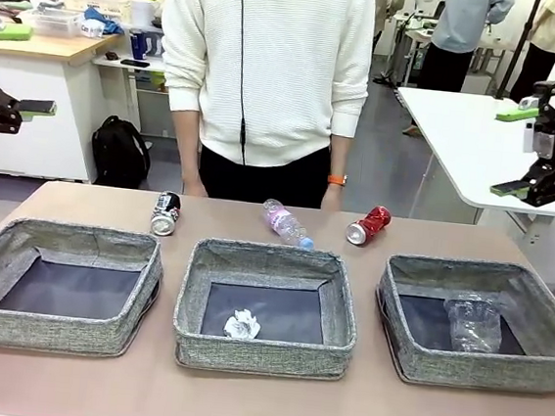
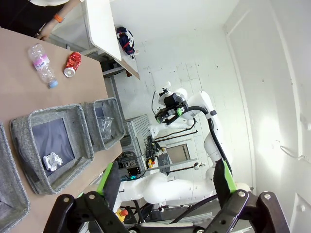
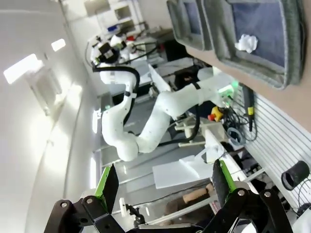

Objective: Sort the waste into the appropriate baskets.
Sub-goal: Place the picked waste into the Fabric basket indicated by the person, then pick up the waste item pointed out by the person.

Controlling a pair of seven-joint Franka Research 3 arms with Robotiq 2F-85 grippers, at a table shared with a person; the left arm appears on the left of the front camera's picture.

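The left gripper (image 2: 165, 170) and right gripper (image 3: 164, 170) hang high, jaws wide apart. The paper ball (image 1: 243, 325) sits in the middle basket (image 1: 262, 352), the cup (image 1: 474, 323) in the right basket (image 1: 478, 373). The black can (image 1: 165, 213), bottle (image 1: 287, 223) and red can (image 1: 368, 225) lie on the desk (image 1: 259, 403) behind.

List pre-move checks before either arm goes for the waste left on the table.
1. Check left end effector open, nothing held: ok.
2. Check right end effector open, nothing held: ok.
3. Targets located: black can, bottle and red can lie on the table's far side: ok.
4. Binned so far: paper ball in middle basket, cup in right basket: ok.
5. Path free of people: person's hand close behind red can: not ok.
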